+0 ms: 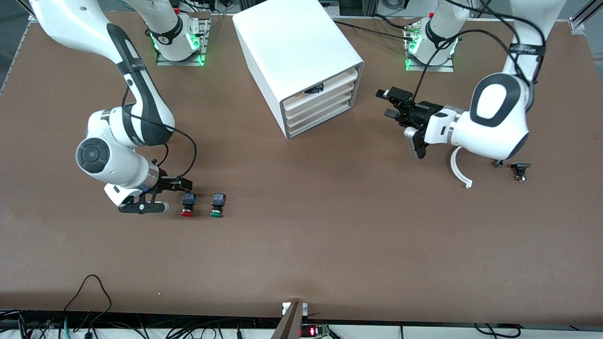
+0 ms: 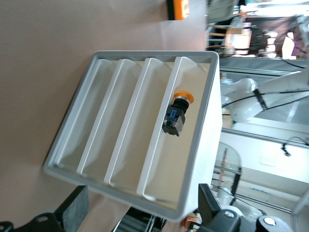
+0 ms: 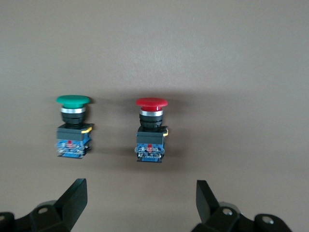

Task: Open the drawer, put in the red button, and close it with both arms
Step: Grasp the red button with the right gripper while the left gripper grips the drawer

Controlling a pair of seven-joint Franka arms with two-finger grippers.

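No text, label, brand, number or sign can be read in any of the three views. The arms (image 1: 136, 94) carry dark bands with faint light marks, too small to make out. The red button (image 3: 150, 130) and the green button (image 3: 72, 126) show plain caps and blue blocks with no legible print. The white drawer unit (image 1: 301, 61) has blank faces. A small device (image 1: 314, 330) at the table edge nearest the front camera shows a red glow, but no figures can be told.
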